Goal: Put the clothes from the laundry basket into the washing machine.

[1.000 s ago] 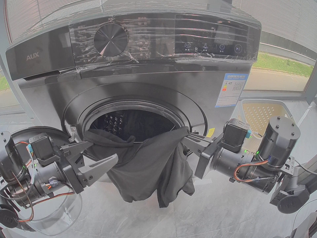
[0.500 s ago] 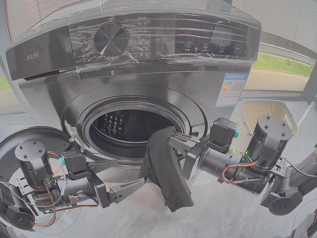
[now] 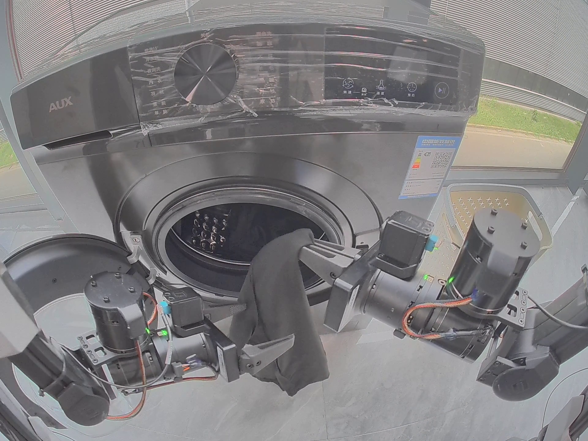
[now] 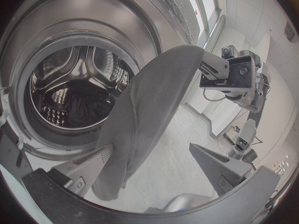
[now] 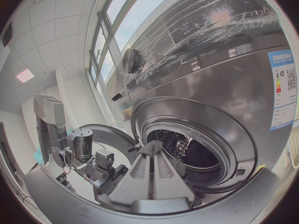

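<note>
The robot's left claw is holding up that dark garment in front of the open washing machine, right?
No, the right gripper holds up the dark garment in front of the open washing machine; the right wrist view shows it pinched on the cloth. The left gripper is open.

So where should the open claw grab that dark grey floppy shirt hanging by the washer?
Grip the dark grey cloth garment by its hanging lower half, coming from the robot's left. The right gripper pinches its top, so it droops in a narrow fold, and the open left gripper sits beside it.
</note>
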Controlling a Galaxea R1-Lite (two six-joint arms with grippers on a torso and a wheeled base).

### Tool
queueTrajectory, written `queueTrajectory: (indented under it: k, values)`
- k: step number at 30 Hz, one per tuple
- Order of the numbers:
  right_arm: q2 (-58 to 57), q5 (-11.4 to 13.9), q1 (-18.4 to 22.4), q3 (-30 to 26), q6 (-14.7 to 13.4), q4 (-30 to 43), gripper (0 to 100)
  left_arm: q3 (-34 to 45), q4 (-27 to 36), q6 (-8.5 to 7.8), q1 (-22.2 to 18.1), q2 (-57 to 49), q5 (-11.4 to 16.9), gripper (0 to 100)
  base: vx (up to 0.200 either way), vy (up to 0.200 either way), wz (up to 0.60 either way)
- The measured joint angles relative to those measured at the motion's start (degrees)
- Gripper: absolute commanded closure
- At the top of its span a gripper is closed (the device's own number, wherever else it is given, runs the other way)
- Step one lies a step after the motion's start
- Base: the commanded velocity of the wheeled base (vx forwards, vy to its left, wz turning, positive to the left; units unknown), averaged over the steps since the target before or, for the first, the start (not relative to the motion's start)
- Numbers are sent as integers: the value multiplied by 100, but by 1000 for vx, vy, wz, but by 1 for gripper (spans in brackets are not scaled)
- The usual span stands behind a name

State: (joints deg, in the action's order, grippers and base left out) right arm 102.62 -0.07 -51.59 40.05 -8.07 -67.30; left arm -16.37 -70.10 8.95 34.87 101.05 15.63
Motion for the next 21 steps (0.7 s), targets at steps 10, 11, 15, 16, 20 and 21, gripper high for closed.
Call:
queueTrajectory:
  k: [10,11,15,16,20,21]
  values:
    - [-9,-26,-69,79,-2,0,100,-38,-1842,-241,-24,1692,-37,0,0,0,0]
    - [-11,-26,-76,83,-2,0,100,-60,-1866,-250,-28,1794,-41,0,0,0,0]
    - [-22,-28,-89,99,-2,-7,100,-182,-1881,-263,-48,2089,-57,0,0,0,0]
    - [-23,-28,-96,102,-2,-29,100,-215,-1883,-263,-61,2138,-61,0,0,0,0]
    - [-26,-35,-113,107,-2,-99,100,-324,-1886,-263,-124,2280,-112,100,0,0,0]
    - [-28,-37,-118,107,-2,-110,100,-344,-1888,-263,-141,2308,-132,100,0,0,0]
